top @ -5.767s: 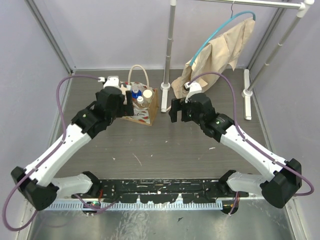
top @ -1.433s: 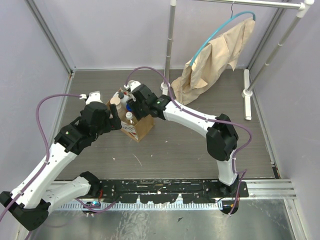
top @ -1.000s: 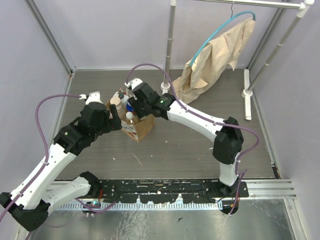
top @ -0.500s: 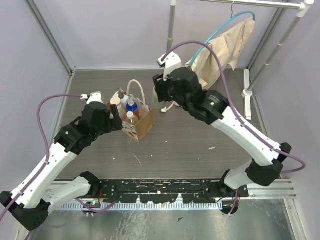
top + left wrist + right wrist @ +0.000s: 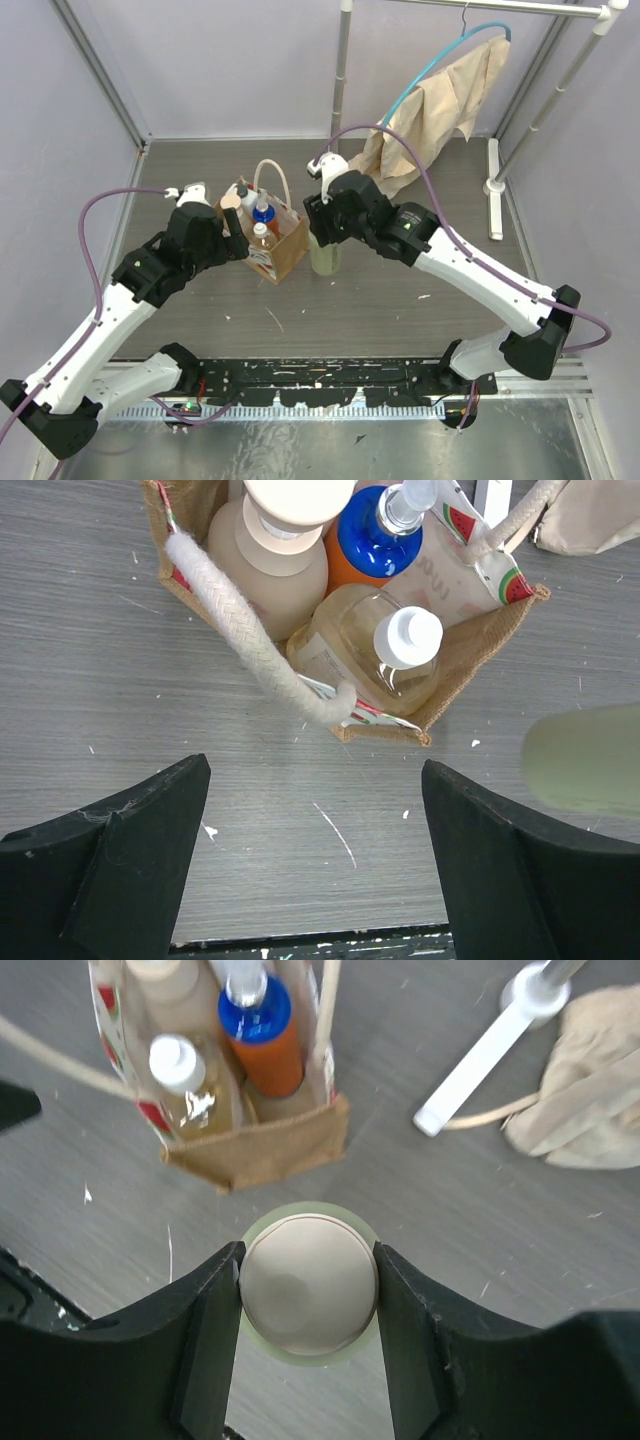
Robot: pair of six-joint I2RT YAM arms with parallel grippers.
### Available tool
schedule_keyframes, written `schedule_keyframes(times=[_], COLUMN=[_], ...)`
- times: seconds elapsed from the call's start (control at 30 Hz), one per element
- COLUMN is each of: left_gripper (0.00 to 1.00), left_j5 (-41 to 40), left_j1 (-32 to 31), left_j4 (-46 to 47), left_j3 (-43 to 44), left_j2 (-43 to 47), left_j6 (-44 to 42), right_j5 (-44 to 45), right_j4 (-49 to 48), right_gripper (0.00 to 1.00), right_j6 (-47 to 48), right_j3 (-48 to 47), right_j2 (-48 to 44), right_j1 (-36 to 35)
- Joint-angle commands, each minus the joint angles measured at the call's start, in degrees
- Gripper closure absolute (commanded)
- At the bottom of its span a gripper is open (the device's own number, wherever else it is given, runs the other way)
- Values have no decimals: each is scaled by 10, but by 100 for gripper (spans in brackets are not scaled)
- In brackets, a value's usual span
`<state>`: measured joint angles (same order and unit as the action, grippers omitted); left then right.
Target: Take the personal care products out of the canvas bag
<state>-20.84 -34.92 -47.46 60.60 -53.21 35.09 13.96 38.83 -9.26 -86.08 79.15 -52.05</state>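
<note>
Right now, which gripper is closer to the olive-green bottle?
Right. The right gripper is shut on the olive-green bottle, a finger on either side of it, beside the canvas bag. The left gripper stands open on the bag's opposite side, apart from the bottle.

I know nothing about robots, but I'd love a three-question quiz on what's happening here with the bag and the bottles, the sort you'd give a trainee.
1. True or false: the right gripper is clamped on the olive-green bottle.
2. Pick one. Where is that bottle relative to the canvas bag? A) inside it. B) outside it, off to one side. C) underneath it.
3. Fill in the blank: the left gripper has its jaws ____, with nothing between them.

Key: 1 true; 2 B; 3 open.
</note>
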Motion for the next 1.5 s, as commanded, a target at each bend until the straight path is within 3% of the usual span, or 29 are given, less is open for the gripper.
schedule_keyframes(times=[0.0, 0.3, 0.47, 0.8, 1.17, 1.27, 1.37, 1.47], left_gripper=[7, 18, 16, 13, 13, 13, 20, 40], left_j5=[16, 44, 27, 35, -24, -27, -26, -26], left_j1=[0, -5, -39, -40, -41, -41, -40, -40], left_j4=[16, 52, 45, 24, 34, 49, 59, 61], left_j3=[-6, 30, 86, 125, 119, 109, 101, 97], left_j2=[-6, -63, -118, -225, -305, -314, -321, -324], left_j6=[8, -1, -13, -7, -14, -16, -20, -24], right_j5=[-10, 64, 90, 96, 96, 96, 99, 103], right_j4=[-93, -98, -96, -99, -111, -111, -112, -112], right_gripper=[62, 62, 63, 63, 62, 54, 40, 35], right_j6=[-33, -35, -39, -39, -39, -39, -39, -37], right_j3=[35, 112, 135, 156, 183, 188, 192, 194], right_j2=[-48, -38, -40, -45, -58, -58, -59, -59], right_j1=[-3, -3, -2, 17, 34, 37, 38, 38])
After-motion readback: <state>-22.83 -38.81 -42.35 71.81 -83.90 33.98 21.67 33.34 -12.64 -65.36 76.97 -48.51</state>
